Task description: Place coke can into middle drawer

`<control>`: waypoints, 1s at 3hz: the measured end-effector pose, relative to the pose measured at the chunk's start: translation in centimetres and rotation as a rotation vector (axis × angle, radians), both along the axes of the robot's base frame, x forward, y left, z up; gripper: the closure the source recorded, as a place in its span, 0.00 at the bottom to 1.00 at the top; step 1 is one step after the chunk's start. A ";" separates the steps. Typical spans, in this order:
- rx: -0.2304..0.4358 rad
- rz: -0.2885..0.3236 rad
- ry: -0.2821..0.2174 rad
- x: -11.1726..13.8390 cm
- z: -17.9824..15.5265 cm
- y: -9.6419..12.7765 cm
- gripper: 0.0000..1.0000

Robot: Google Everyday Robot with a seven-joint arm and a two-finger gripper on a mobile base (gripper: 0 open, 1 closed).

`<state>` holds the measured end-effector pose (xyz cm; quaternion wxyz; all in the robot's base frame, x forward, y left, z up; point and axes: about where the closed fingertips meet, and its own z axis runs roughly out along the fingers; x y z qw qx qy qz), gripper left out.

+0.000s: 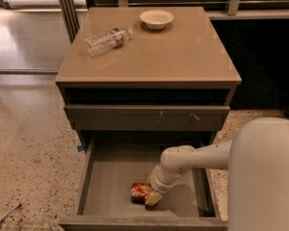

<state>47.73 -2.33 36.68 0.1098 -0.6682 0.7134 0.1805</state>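
The coke can (139,192), red-orange and dented, lies on its side on the grey floor of the open middle drawer (111,174), near the drawer's front and about midway across. My gripper (152,197) reaches down into the drawer from the right and sits against the can's right side, low over the floor. My white arm (197,160) comes in across the drawer's right wall. The side of the can under the gripper is hidden.
A clear water bottle (107,40) lies on its side on the cabinet top (183,57), with a pale bowl (156,19) behind it. The drawer front above (147,117), with small scratch marks, is closed. Speckled floor lies to the left.
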 end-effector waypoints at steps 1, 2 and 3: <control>0.000 0.000 0.000 0.0 0.0 0.0 0.03; 0.000 0.000 0.000 0.0 0.0 0.0 0.00; 0.000 0.000 0.000 0.0 0.0 0.0 0.00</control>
